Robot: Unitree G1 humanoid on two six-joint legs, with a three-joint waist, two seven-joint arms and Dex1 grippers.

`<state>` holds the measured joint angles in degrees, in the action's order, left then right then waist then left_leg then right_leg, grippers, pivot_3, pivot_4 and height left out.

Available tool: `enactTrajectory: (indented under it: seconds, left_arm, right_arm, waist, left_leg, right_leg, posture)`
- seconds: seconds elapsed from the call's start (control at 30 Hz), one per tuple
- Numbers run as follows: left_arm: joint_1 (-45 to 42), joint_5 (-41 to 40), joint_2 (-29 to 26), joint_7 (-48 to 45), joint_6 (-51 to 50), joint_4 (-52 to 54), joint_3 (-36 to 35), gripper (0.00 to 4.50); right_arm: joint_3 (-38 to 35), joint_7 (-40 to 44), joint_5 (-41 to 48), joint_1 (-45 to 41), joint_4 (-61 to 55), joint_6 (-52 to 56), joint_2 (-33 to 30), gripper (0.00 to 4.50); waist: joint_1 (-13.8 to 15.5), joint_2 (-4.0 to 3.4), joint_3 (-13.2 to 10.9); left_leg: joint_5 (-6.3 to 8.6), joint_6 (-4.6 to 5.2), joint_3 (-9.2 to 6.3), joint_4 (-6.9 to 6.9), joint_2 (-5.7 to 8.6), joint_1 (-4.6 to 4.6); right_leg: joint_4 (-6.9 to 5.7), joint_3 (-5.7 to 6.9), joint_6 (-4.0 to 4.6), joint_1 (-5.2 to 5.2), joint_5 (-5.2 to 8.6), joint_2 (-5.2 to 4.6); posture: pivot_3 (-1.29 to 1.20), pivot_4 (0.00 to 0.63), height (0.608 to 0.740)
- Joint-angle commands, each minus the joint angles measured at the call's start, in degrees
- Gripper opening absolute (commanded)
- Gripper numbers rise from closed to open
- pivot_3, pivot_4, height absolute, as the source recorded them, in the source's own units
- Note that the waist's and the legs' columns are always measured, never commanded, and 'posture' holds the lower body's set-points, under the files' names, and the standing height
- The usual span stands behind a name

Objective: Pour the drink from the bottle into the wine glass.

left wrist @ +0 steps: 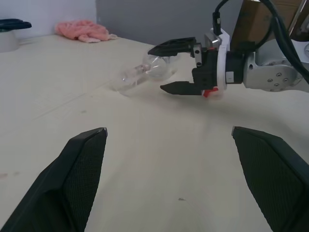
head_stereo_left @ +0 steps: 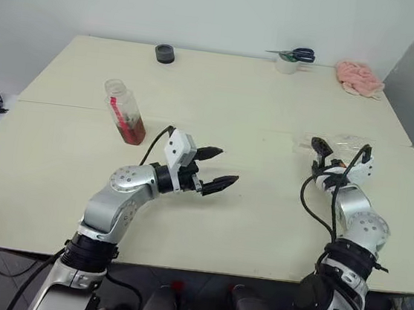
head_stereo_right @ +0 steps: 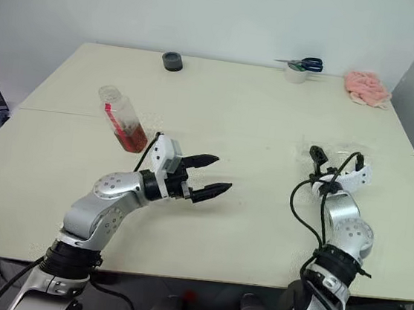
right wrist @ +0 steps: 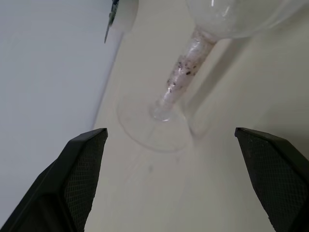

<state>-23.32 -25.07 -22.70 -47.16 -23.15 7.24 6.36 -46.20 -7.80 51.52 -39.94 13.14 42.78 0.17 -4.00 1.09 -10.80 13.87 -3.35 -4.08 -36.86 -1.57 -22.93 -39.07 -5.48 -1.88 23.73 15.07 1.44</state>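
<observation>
The left gripper point(head_stereo_left: 217, 168) hangs wide open over the middle of the table point(head_stereo_left: 273, 103) with nothing in it, fingers pointing toward the robot's right. The right gripper point(head_stereo_left: 341, 150) is spread just as wide and also empty, right up against the glass point(left wrist: 147, 71), which lies on its side on the table's right half. From the left wrist view the bowl sits between the right gripper's fingers point(left wrist: 174, 47), though it's hard to tell if they're touching it. The bottle point(head_stereo_left: 124, 111) stands on the table's left half, a bit tilted, no cap on, with a little reddish drink point(head_stereo_left: 132, 131) at the bottom. Along the table's far edge there's a dark round thing point(head_stereo_left: 165, 53), scissors point(head_stereo_left: 295, 55) on a tape roll point(head_stereo_left: 286, 64), and a pink cloth point(head_stereo_left: 359, 77) at the far right corner.
</observation>
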Motion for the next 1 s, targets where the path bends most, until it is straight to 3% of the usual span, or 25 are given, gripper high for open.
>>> enactTrajectory:
  seconds: [0.03, 0.57, 0.67, 0.9, 1.0]
  left_arm:
    - [-1.01, 0.13, 0.72, 0.1, 0.94, 0.81, -0.36, 4.44]
    - [1.31, 0.95, 0.05, 3.97, 0.26, 3.41, -2.17, 4.44]
    - [1.7, 0.86, -0.22, 4.49, 0.09, 3.92, -2.6, 4.5]
    - [2.03, 0.88, -0.84, 5.04, -0.25, 4.37, -3.36, 4.5]
    - [2.1, 0.98, -1.06, 5.74, -0.23, 4.47, -3.6, 4.5]
  right_arm:
    - [-1.57, -0.13, 2.71, -3.57, 5.33, -5.63, -2.19, 4.5]
    - [-4.53, 6.57, 2.8, -16.33, 40.33, -26.56, -9.36, 4.5]
    - [-4.65, 7.03, 2.36, -16.84, 45.05, -29.75, -10.46, 3.86]
    - [-3.91, 7.42, 1.58, -17.09, 49.46, -31.44, -11.39, 1.34]
    - [-0.03, 9.98, -0.85, -18.13, 46.17, -30.72, -10.7, 0.37]
  waist:
    - [-0.14, 0.0, 0.0]
    - [-0.81, 0.0, 0.0]
    - [-0.81, 0.01, 0.0]
    - [-0.82, 0.04, 0.03]
    - [-0.81, 0.09, 0.05]
  left_leg:
    - [0.0, 0.0, 0.0, 0.0, 0.0, -0.01]
    - [0.0, 0.01, 0.06, 0.0, -0.01, 0.02]
    - [0.01, 0.01, 0.05, 0.0, -0.01, 0.04]
    - [0.01, 0.01, 0.03, -0.03, 0.0, 0.14]
    - [0.01, 0.01, 0.01, -0.03, -0.01, 0.21]
  right_leg:
    - [0.01, 0.0, 0.0, 0.0, 0.0, 0.0]
    - [0.03, -0.07, 0.0, -0.01, 0.0, 0.01]
    - [0.06, -0.06, 0.0, -0.07, 0.0, 0.01]
    - [0.1, -0.05, -0.01, -0.23, 0.0, 0.0]
    - [0.12, -0.04, -0.01, -0.3, 0.0, 0.01]
  posture:
    - [0.0, 0.15, 0.74]
    - [0.0, 0.15, 0.74]
    - [0.0, 0.15, 0.74]
    - [0.0, 0.15, 0.74]
    - [0.0, 0.15, 0.74]
